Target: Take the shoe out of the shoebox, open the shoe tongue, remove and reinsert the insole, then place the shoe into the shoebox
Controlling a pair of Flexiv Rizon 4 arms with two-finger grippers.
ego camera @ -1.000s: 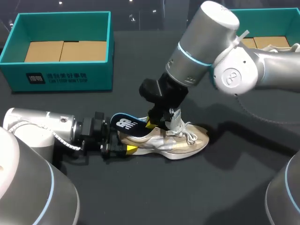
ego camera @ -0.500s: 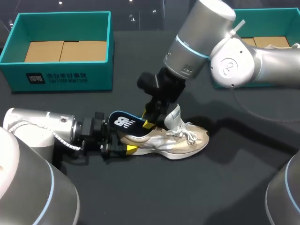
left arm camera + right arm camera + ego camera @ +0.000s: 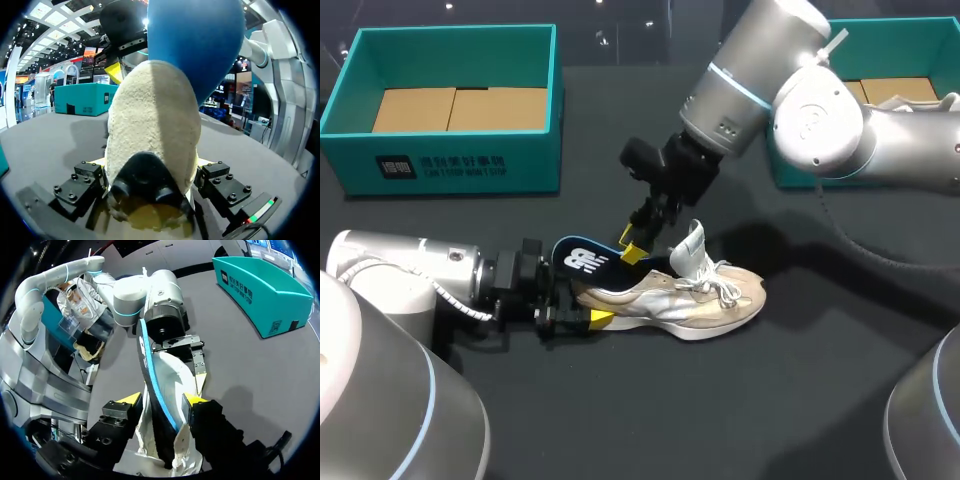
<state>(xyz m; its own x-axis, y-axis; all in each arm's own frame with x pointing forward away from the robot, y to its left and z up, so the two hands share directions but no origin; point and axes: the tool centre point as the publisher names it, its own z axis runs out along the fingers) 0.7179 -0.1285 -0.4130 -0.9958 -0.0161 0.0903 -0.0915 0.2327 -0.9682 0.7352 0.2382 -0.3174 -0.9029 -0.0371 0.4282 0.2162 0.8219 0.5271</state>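
A beige shoe stands on its sole on the black table, toe to the right, its white tongue standing up. A blue-and-black insole sticks out over the heel. My left gripper is shut on the heel from the left. In its own view the heel fills the space between the left gripper's fingers, with the insole above. My right gripper hangs open just above the insole. Seen from the right wrist, the insole runs between the right gripper's spread yellow tips.
A teal shoebox with cardboard inside stands at the back left. A second teal box sits at the back right, behind my right arm. Bare table lies in front of the shoe.
My right gripper opened, rose off the shoe's mouth and drew back a little. The tongue now stands free and upright. The left gripper and the shoe kept still.
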